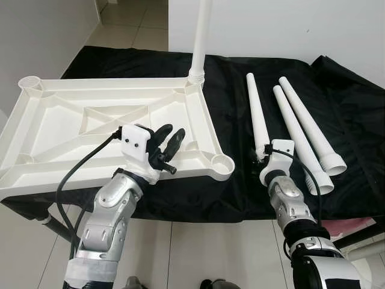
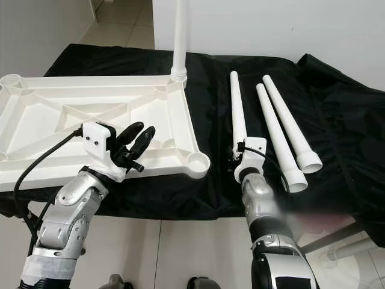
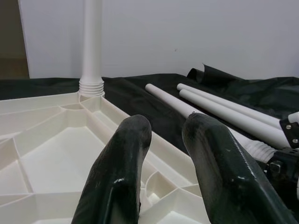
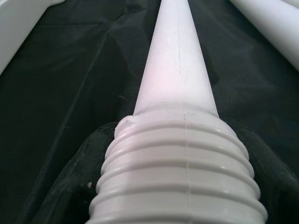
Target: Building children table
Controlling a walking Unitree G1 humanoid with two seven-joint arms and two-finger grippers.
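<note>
A plain room in a home: white walls (image 1: 271, 27), pale tiled floor (image 1: 135, 24), black cloth (image 1: 240, 120) as work surface.

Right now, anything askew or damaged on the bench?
Nothing looks damaged. The white plastic tabletop lies upside down on the black cloth, its near edge short of the front. One white leg stands screwed into its far corner. Three loose white tapered legs lie alongside; the right end effector is at the nearest one's threaded end.
</note>
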